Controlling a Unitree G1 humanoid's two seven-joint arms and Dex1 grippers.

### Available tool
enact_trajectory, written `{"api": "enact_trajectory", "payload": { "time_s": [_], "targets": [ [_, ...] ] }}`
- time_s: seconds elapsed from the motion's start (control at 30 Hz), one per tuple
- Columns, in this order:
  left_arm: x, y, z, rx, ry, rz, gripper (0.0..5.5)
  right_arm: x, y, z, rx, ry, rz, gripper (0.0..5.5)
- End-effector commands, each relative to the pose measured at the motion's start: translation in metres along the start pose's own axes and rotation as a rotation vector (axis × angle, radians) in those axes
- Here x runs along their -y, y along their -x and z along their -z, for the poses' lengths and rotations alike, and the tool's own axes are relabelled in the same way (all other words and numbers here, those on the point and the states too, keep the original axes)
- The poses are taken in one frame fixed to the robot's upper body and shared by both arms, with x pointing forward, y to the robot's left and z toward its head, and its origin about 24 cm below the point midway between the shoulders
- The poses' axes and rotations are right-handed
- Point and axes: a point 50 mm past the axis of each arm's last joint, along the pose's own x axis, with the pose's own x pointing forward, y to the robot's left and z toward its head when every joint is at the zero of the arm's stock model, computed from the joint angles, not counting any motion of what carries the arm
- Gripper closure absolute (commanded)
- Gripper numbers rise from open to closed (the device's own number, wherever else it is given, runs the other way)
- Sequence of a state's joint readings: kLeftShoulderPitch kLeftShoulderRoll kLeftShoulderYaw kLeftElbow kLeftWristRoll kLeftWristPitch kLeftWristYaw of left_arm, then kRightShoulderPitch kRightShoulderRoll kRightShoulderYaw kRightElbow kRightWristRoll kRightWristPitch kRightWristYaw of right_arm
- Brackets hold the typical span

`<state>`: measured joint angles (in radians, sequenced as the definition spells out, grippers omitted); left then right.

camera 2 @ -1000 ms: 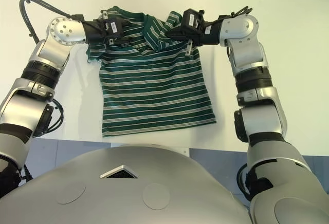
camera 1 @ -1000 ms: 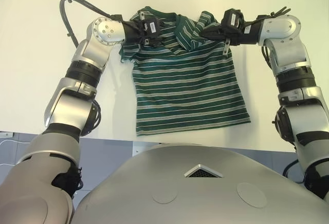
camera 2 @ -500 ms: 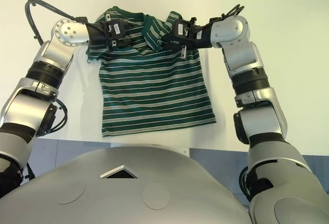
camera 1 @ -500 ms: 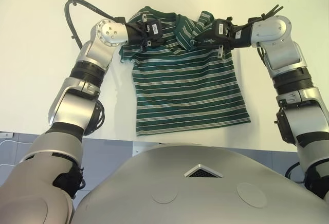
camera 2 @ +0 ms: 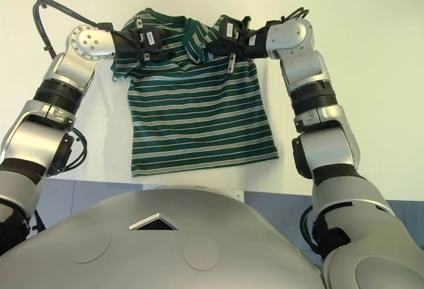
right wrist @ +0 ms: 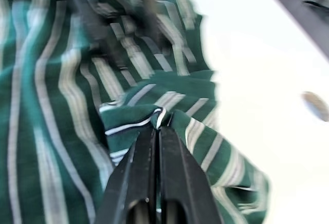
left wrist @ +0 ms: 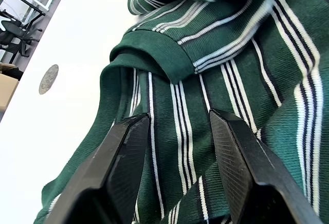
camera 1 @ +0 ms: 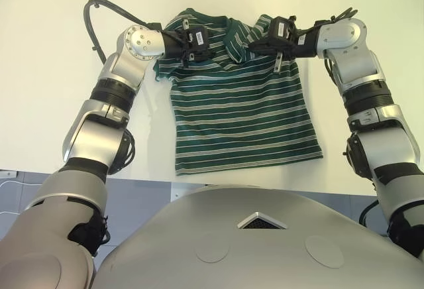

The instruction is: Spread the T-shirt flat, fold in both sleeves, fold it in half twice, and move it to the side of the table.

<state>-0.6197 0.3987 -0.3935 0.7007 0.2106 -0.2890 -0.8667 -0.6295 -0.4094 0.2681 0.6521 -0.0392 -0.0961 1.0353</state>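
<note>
Got T-shirt (camera 1: 242, 120) on bench (camera 1: 40, 50), hem near, collar and sleeves bunched at far end. Have left gripper (left wrist: 180, 117) at left shoulder, fingers (left wrist: 128, 157) apart over cloth. Have right gripper (right wrist: 158, 129) at right sleeve, fingers pinched on a fold.

Bright, even light from overhead leaves the white table (camera 1: 40, 70) pale and close to washed out. The T-shirt (camera 1: 238, 123) casts only a thin, soft shadow along its edges. Around the left gripper (left wrist: 180, 117) the cloth is crisp, and its parted dark fingers (left wrist: 126, 162) carry a dull sheen. Beyond the right gripper (right wrist: 159, 129), pinched on a fold, the stripes smear with blur and the table beside its fingers (right wrist: 136, 183) glares white.
</note>
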Motion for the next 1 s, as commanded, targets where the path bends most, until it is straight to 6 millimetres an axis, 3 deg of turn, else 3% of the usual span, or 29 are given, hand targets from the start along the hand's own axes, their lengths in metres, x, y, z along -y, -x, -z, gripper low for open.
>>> {"api": "enact_trajectory", "payload": {
  "time_s": [0.03,0.2,0.33,0.43,0.6,0.73,0.83,1.0],
  "targets": [
    [0.004,0.003,0.002,-0.030,-0.031,0.036,3.33,0.032,0.010,0.007,-0.038,-0.071,0.305,5.47],
    [-0.011,0.005,-0.004,-0.031,-0.026,-0.056,3.33,0.052,0.019,0.028,-0.143,-0.155,0.714,5.47],
    [-0.022,0.007,-0.002,-0.036,0.034,-0.128,3.33,0.054,0.012,0.016,-0.017,-0.178,0.779,5.47],
    [-0.031,0.011,0.001,-0.062,0.057,-0.169,3.33,0.059,0.023,0.014,0.036,-0.194,0.806,4.86],
    [-0.044,0.009,-0.004,-0.067,0.069,-0.219,3.33,0.054,0.051,0.028,0.036,-0.171,0.724,3.80],
    [-0.049,0.004,0.000,-0.093,0.081,-0.267,3.33,0.018,0.067,0.052,-0.062,-0.133,0.494,3.76],
    [-0.040,0.002,0.011,-0.143,0.059,-0.232,3.33,-0.002,0.070,0.065,-0.122,-0.169,0.411,3.76],
    [-0.025,0.008,0.031,-0.247,0.007,-0.147,3.33,-0.014,0.062,0.071,-0.139,-0.207,0.381,3.76]
  ]
}}
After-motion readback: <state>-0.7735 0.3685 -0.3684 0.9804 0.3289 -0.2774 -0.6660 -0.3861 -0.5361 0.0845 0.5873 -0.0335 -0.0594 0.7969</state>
